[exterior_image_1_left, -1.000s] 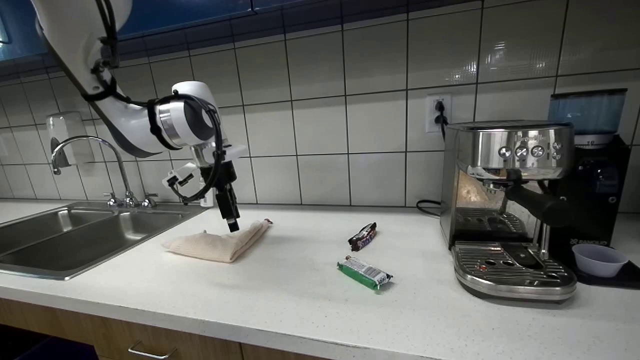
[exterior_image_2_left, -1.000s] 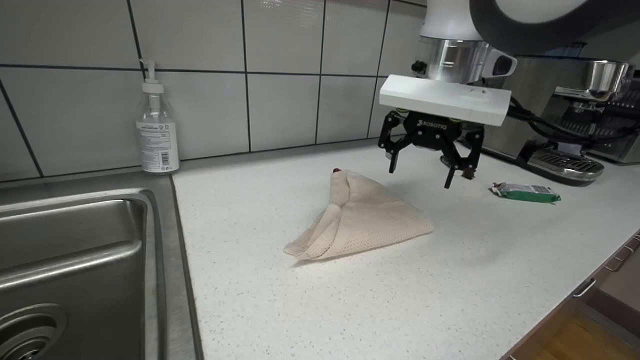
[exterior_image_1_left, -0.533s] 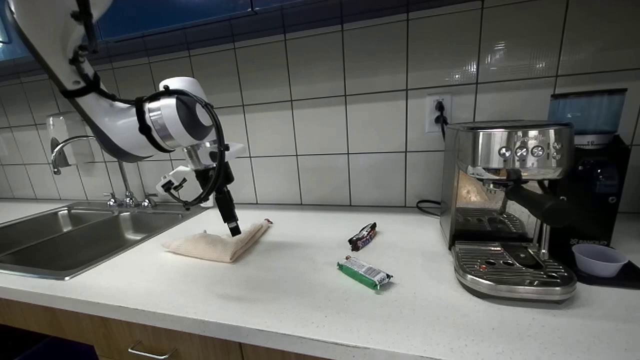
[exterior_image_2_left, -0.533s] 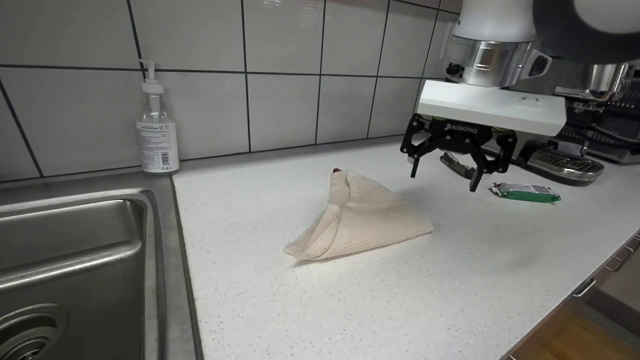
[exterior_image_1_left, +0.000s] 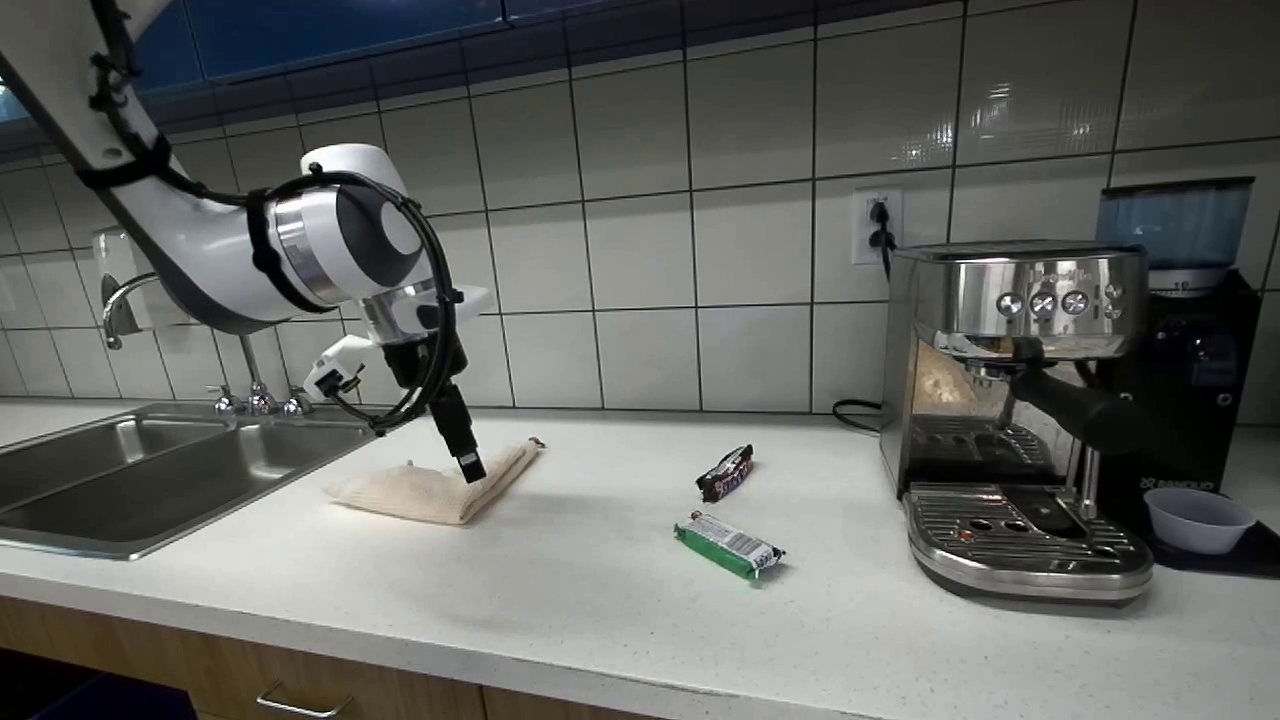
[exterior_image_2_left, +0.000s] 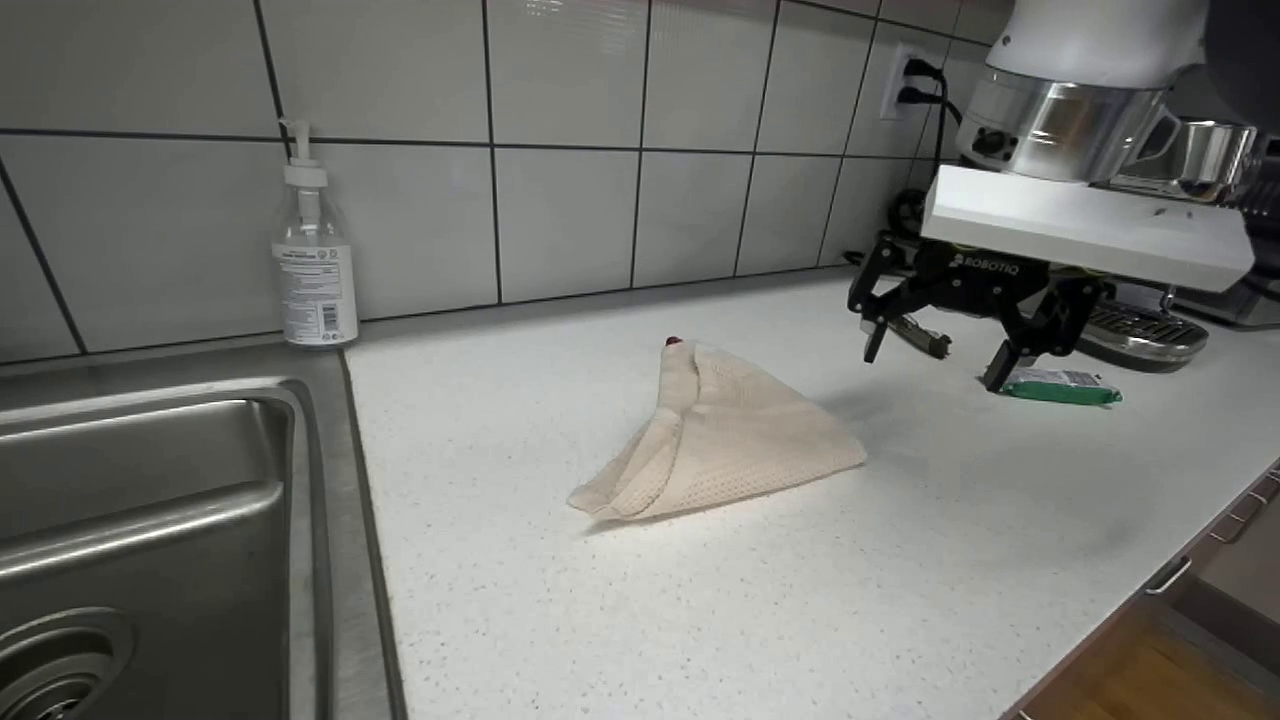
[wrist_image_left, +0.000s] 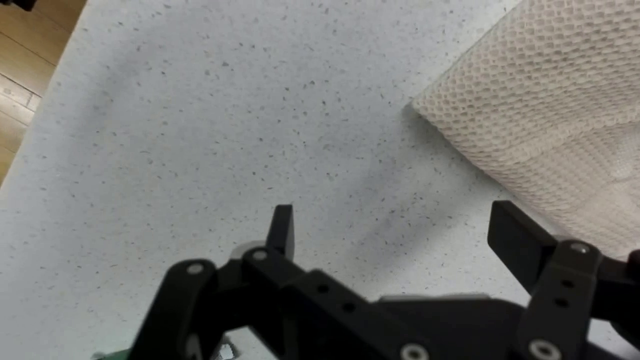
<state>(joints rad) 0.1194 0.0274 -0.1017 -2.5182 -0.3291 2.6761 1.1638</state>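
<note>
We see the black two-fingered pincer (exterior_image_2_left: 934, 364) poised over the white speckled tabletop (exterior_image_2_left: 560, 620), its fingers spread wide and holding nothing; the wrist view shows us only the speckled surface through the gap between them. Nearest to it is a loosely folded, beige, waffle-textured cloth (exterior_image_2_left: 750, 430) lying on the tabletop in a rough triangle; in the wrist view one finger shows just beside its edge, and we judge that there is no contact. A tiny dark-red spot (exterior_image_2_left: 673, 341) shows at the cloth's far corner, too small for us to name. On the pincer's other flank lies a flat green-and-white wrapped packet (exterior_image_1_left: 730, 545); in an exterior view one fingertip (exterior_image_2_left: 1003, 366) crosses in front of it, yet we judge the two to be apart. Near it rests a dark printed packet (exterior_image_1_left: 726, 473). As things stand, then, the cloth and both packets lie loose on the tabletop, none gripped or lifted. Around them we find a stainless-steel double-basin sink (exterior_image_2_left: 350, 560), a clear plastic pump bottle (exterior_image_2_left: 318, 290) by the white tiled wall (exterior_image_2_left: 570, 220), and a silver espresso machine (exterior_image_1_left: 965, 400), which stands well apart from the cloth.
</note>
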